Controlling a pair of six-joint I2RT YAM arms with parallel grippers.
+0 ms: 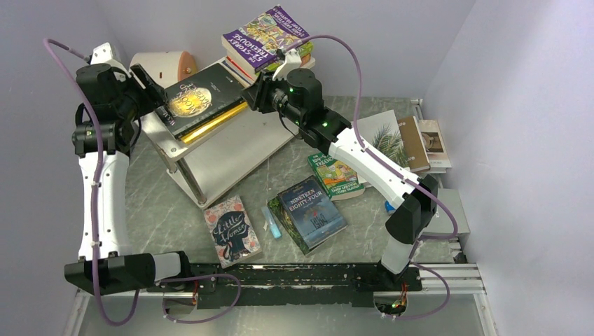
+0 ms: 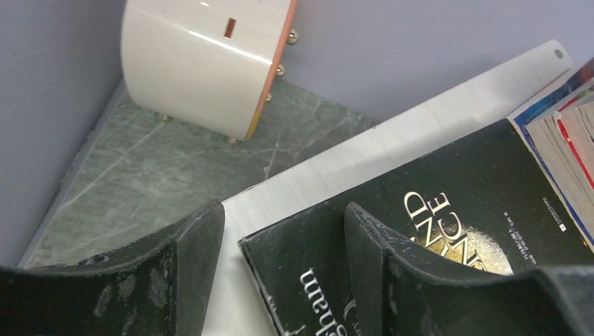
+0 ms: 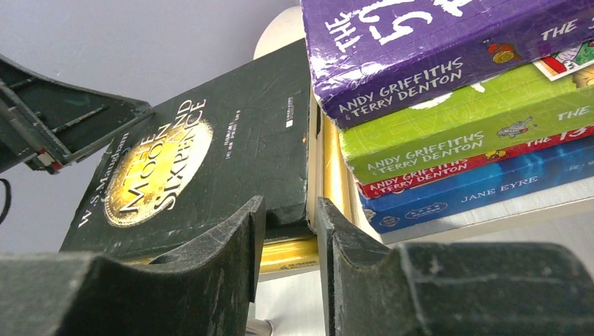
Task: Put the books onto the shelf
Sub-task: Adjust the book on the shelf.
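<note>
The white shelf (image 1: 238, 154) stands at centre left. On its top board a black book (image 1: 199, 98) lies on a yellow one (image 1: 213, 124), beside a stack of books (image 1: 270, 35) topped by a purple Treehouse. My left gripper (image 1: 148, 82) is open at the black book's left end. In the left wrist view its jaws (image 2: 282, 210) straddle that book's corner (image 2: 448, 182), not touching it. My right gripper (image 1: 253, 94) is at the other end. Its jaws (image 3: 291, 203) stand narrowly apart in front of the black book's corner (image 3: 231, 140) and the yellow spine (image 3: 298, 253), clamping nothing.
Books lie loose on the table: Little Women (image 1: 232, 229), Nineteen Eighty-Four (image 1: 312, 210), a green Treehouse (image 1: 336, 175), and several larger ones at the right wall (image 1: 413, 143). A small blue bar (image 1: 272, 224) lies between them. A white cylinder (image 1: 164, 66) stands behind the shelf.
</note>
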